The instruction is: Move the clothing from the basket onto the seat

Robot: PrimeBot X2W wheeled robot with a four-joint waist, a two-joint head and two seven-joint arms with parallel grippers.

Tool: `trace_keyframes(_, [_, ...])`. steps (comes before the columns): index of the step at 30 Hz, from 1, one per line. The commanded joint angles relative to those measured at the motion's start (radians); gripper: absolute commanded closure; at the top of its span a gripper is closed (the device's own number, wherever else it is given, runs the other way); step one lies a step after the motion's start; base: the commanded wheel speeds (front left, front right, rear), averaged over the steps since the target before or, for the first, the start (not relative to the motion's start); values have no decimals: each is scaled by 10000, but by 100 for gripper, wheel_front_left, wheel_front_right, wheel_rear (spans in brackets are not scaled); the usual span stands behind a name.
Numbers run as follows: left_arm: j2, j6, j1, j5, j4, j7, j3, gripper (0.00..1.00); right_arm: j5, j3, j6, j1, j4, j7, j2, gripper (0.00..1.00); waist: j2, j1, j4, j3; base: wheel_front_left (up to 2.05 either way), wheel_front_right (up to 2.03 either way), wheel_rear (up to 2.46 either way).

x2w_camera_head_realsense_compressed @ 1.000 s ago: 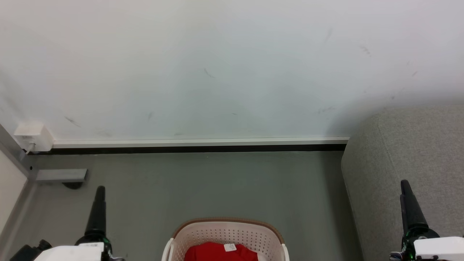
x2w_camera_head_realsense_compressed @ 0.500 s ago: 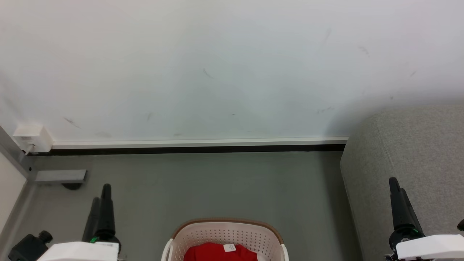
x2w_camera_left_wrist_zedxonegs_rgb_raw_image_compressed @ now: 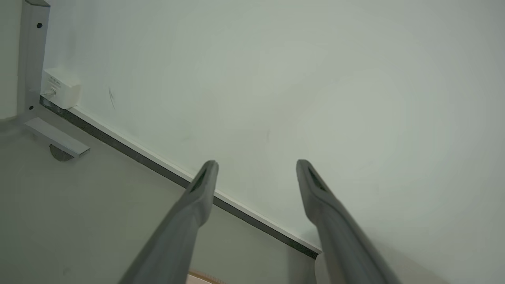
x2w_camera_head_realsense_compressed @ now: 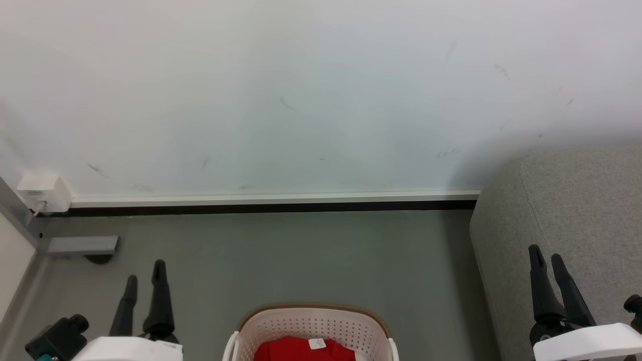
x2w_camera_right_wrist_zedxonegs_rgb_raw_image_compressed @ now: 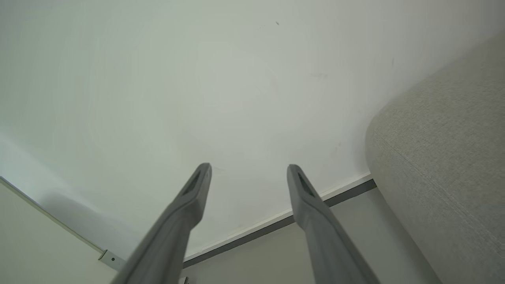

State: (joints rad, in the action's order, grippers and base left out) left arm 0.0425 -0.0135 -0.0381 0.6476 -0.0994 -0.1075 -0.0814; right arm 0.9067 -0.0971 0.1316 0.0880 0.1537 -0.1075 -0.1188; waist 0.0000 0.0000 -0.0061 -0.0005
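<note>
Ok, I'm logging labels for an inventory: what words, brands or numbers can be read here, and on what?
No text here can be read.
White tag on the red clothing in the basket: too small to read.
White wall box: faint marking, too blurred to read.

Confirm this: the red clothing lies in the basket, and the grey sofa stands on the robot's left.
Not quite: the sofa stands on the robot's right, as the head view shows. The red clothing does lie in the basket.
</note>
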Motion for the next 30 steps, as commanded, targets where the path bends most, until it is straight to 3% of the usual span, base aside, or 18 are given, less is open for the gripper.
trace_keyframes(1, [108,65,-10,-379,125,-130,20,0,-393,-29,-7,197,-109,-119,-64,0,0,0,1,1,0,0,0])
trace_keyframes(10, [316,450,72,-1694,-79,-390,285,0,-2201,127,-8,57,14,-391,-33,0,0,0,12,-9,0,0,0])
trace_keyframes(30, [608,944,211,-3524,-152,-864,646,0,-4573,-53,-12,163,551,-859,19,0,0,0,-6,-70,0,0,0])
